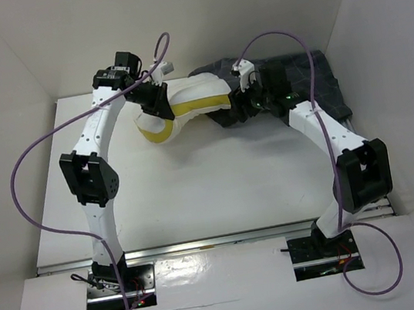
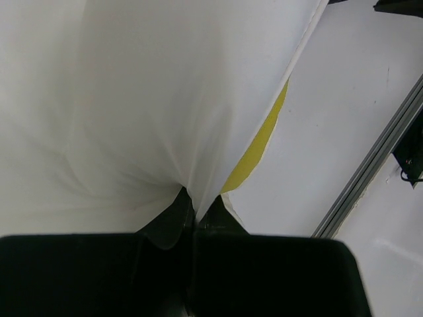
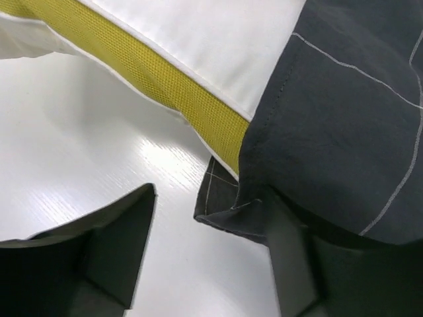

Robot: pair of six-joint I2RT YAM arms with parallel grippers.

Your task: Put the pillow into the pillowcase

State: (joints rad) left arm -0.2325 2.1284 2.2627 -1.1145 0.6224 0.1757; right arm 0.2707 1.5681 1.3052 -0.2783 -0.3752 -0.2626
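Observation:
The white pillow (image 1: 191,99) with yellow trim lies at the back of the table, its right end inside the mouth of the dark grid-patterned pillowcase (image 1: 320,79). My left gripper (image 1: 154,104) is shut on the pillow's left end; in the left wrist view the white fabric (image 2: 132,99) is pinched between the closed fingers (image 2: 175,214). My right gripper (image 1: 243,107) is open at the pillowcase opening. In the right wrist view the pillowcase hem (image 3: 231,211) drapes over the right finger (image 3: 291,257), and the yellow trim (image 3: 152,72) enters the case.
White enclosure walls stand at the back and both sides. A metal rail (image 1: 220,240) runs along the near table edge. Purple cables (image 1: 29,166) loop from both arms.

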